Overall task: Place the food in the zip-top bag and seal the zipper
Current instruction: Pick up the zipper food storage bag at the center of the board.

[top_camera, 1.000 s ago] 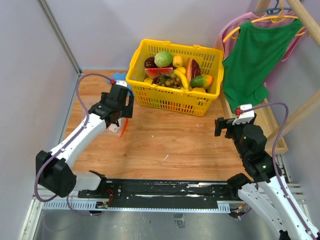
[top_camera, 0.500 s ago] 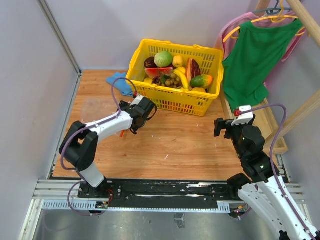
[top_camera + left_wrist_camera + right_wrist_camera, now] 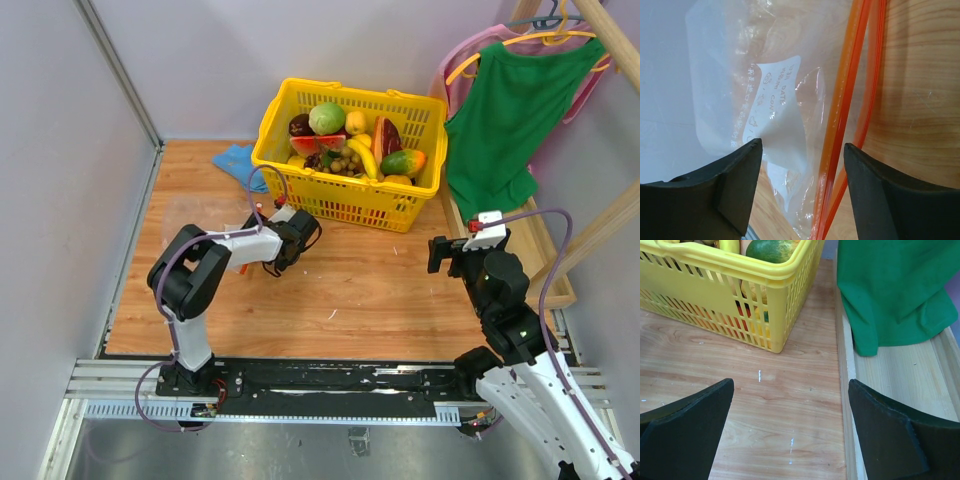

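Note:
The clear zip-top bag (image 3: 735, 75) with a white label lies flat on the wood table, faint in the top view (image 3: 205, 218). Its orange-red zipper (image 3: 846, 100) runs between the jaws of my left gripper (image 3: 802, 147), which is open and straddles the strip just above it; in the top view the left gripper (image 3: 272, 262) is at the bag's right edge. The food sits in the yellow basket (image 3: 300, 200): a banana (image 3: 362, 155), a green fruit (image 3: 327, 118), tan-brown balls (image 3: 345, 162). My right gripper (image 3: 447, 255) is open and empty over bare table (image 3: 790, 385).
A blue cloth (image 3: 238, 160) lies left of the basket. A green shirt (image 3: 510, 110) hangs on the right over a raised wooden ledge (image 3: 890, 380). The basket's corner (image 3: 775, 335) is ahead of the right gripper. A grey wall borders the table's left side.
My left arm has folded back and its wrist has turned, and the gripper has dropped toward the table at the bag's right edge by the zipper. The right arm has not moved.

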You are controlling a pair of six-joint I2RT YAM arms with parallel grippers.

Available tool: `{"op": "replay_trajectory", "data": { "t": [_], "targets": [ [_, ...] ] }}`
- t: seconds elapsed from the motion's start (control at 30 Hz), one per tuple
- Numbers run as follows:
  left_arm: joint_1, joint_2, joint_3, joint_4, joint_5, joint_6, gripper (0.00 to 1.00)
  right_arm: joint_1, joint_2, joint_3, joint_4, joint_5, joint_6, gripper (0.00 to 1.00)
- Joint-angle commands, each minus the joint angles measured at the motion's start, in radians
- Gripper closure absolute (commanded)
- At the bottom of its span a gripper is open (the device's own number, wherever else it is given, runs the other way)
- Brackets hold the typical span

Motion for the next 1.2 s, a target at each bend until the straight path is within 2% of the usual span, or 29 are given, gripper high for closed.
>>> {"op": "replay_trajectory", "data": {
  "t": [0.0,0.13,0.2,0.4,0.6,0.8,0.9,1.17],
  "targets": [
    [-0.007,0.036,-0.02,0.084,-0.109,0.032,0.32,0.014,-0.011,-0.008,0.029,0.024,0.0,0.02],
    [-0.007,0.047,-0.03,0.127,-0.127,0.057,0.43,0.014,-0.011,-0.011,0.03,0.014,0.003,0.02],
    [-0.008,0.048,-0.035,0.131,-0.129,0.054,0.52,0.014,-0.01,-0.01,0.031,0.005,0.002,0.02],
    [-0.007,-0.02,-0.022,0.051,-0.085,-0.013,0.73,0.014,-0.007,0.0,0.021,-0.009,0.001,0.02],
    [-0.009,-0.125,0.025,-0.093,-0.003,-0.103,0.99,0.014,0.008,0.019,0.015,-0.08,-0.009,0.02],
    [-0.013,-0.267,0.088,-0.175,0.139,-0.14,1.0,0.014,0.045,0.042,0.013,-0.191,-0.019,0.01],
    [-0.014,-0.34,0.113,-0.207,0.254,-0.157,1.0,0.016,0.079,0.068,0.007,-0.245,-0.006,0.02],
    [-0.013,-0.539,0.133,-0.24,0.571,-0.271,1.0,0.08,0.165,0.13,0.002,-0.245,0.107,0.01]
  ]
}}
